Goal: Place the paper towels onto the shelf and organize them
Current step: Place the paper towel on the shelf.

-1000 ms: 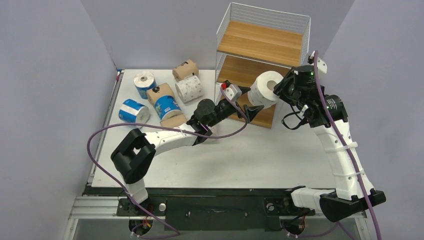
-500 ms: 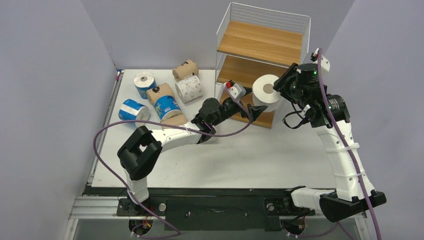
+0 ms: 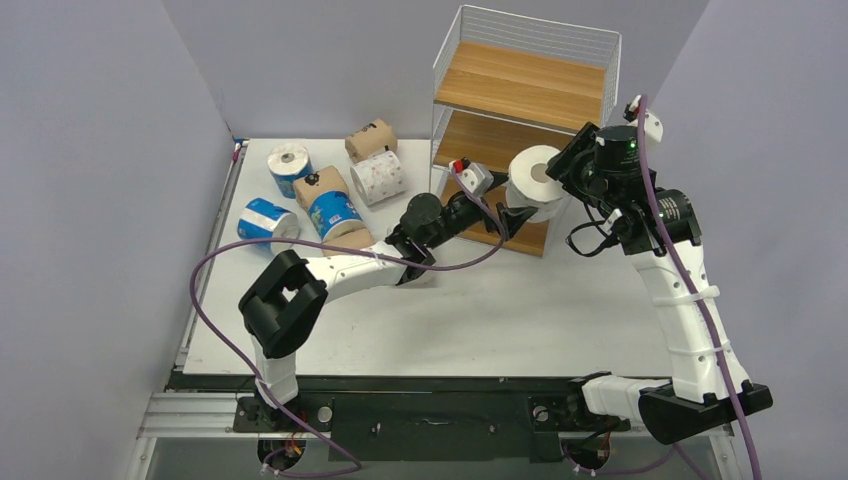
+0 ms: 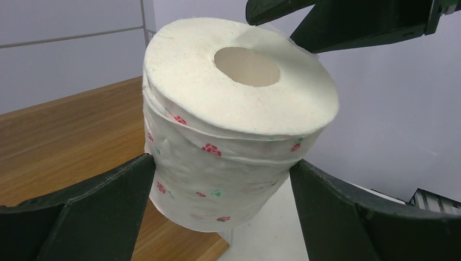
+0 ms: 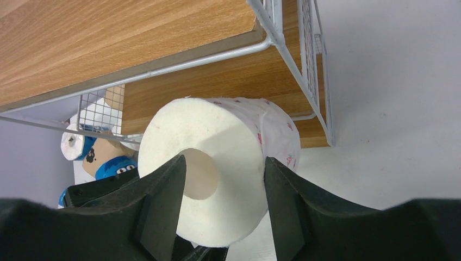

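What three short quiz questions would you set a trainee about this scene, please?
1. True or false: the white dotted roll lies on the shelf's top board.
2. Where are the other rolls? A: far left of the table; B: on the top board; C: beside the right arm's base.
3. Whose fingers flank the dotted roll's wrapped sides?
Key: 1 false, it hangs in front of the shelf; 2 A; 3 the left fingers.
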